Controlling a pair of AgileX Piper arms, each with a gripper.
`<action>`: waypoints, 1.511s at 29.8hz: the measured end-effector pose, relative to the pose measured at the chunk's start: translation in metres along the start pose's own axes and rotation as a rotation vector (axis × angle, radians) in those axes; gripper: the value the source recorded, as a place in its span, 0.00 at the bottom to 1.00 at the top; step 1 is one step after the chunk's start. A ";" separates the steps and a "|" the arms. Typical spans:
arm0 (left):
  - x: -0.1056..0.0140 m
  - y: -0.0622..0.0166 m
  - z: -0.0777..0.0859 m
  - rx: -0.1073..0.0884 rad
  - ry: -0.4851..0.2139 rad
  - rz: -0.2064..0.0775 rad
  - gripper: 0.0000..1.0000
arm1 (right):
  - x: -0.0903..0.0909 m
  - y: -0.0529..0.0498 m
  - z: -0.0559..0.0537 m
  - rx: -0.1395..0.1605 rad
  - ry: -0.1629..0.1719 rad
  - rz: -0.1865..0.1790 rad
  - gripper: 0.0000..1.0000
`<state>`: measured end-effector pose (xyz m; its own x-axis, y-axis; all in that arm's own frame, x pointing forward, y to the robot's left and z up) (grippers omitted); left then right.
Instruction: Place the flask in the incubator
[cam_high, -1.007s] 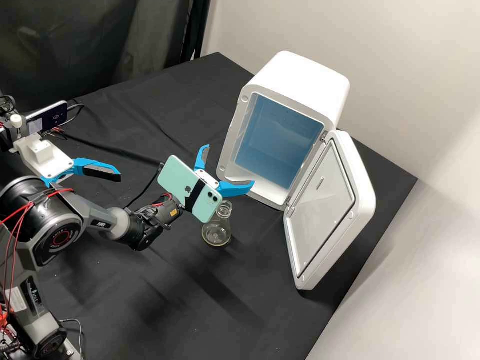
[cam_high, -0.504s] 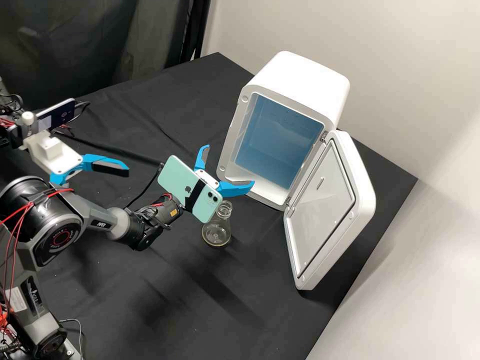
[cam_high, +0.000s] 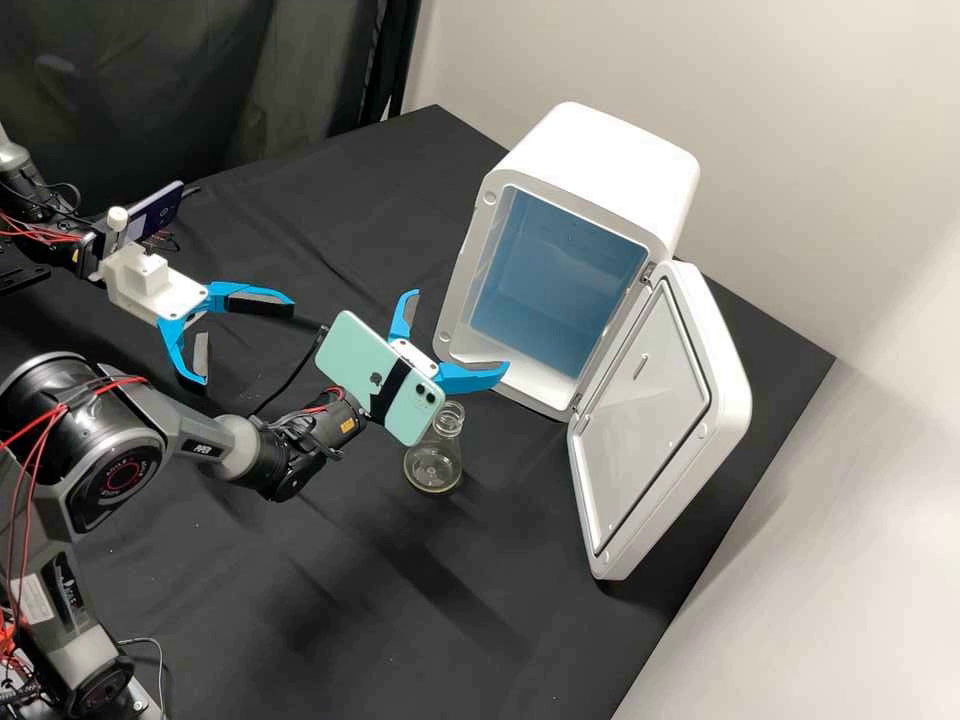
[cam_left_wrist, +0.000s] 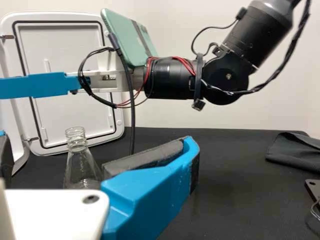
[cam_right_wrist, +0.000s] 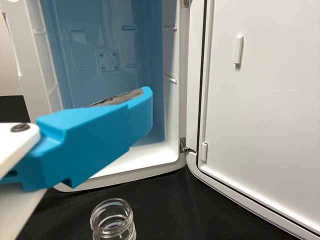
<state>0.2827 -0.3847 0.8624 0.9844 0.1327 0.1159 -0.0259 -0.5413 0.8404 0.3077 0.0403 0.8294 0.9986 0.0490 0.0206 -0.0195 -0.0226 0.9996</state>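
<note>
A clear empty conical flask (cam_high: 435, 457) stands upright on the black bench, just in front of the white incubator (cam_high: 590, 180). The incubator's door (cam_high: 655, 420) hangs wide open to the right, showing the blue inside (cam_right_wrist: 100, 60). My right gripper (cam_high: 445, 345) hovers open just above the flask, at the incubator's mouth. One of its blue fingers (cam_right_wrist: 100, 125) lies over the flask's mouth (cam_right_wrist: 112, 220). My left gripper (cam_high: 225, 325) is open and holds nothing, in the air well left of the flask (cam_left_wrist: 80, 160). Its finger (cam_left_wrist: 150, 175) points toward the flask.
A green phone (cam_high: 380, 378) is strapped to the right arm's wrist, with a cable trailing from it. Another phone (cam_high: 150, 212) rides on the left arm. A dark cloth (cam_left_wrist: 295, 150) lies on the bench. The bench's edge (cam_high: 740, 500) runs close behind the open door.
The left gripper has moved right and slightly up toward the flask, and has turned so both fingers show apart. The right arm and flask have not moved.
</note>
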 end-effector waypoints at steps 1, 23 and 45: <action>0.000 -0.0005 0.001 0.003 -0.006 -0.003 1.00 | 0.000 0.000 0.000 0.000 0.000 0.000 1.00; -0.019 -0.0584 0.009 -0.046 -0.081 -0.223 1.00 | 0.000 0.000 0.000 0.000 0.000 0.000 1.00; -0.030 -0.0684 -0.040 -0.039 0.057 -0.238 1.00 | 0.000 0.000 0.000 0.000 0.000 0.000 1.00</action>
<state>0.2481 -0.3185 0.8226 0.9521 0.2999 -0.0595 0.1980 -0.4564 0.8675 0.3077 0.0403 0.8294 0.9986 0.0490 0.0206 -0.0195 -0.0226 0.9996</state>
